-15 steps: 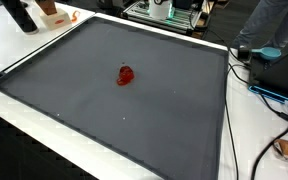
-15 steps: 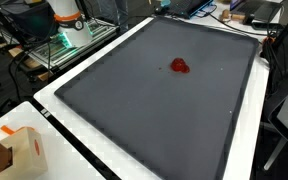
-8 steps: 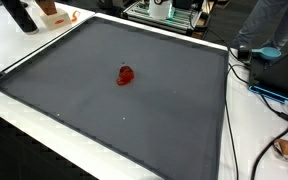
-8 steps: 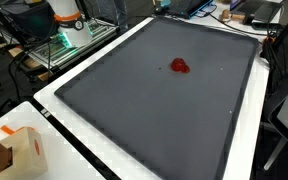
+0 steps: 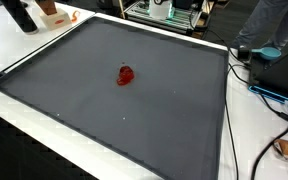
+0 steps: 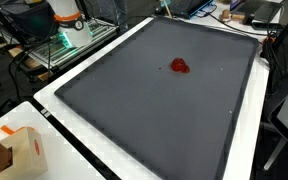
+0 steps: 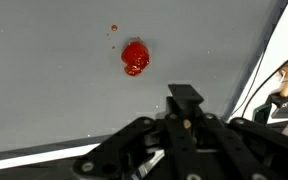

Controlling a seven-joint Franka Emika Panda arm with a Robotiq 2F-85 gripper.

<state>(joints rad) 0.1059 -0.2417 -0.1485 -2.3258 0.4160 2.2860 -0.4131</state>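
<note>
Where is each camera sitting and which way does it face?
An exterior view: high beside the mat, looking down across the red object; no arm clearly shows.
An exterior view: high past the mat edge, looking down across it; no arm clearly shows.
Wrist view: above the mat, facing down; hand at bottom.
All share the red object.

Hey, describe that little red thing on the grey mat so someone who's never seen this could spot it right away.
A big dark grey mat covers most of the white table. Near its middle lies a small, glossy red lump. It is the only bright colour on the mat.
</note>
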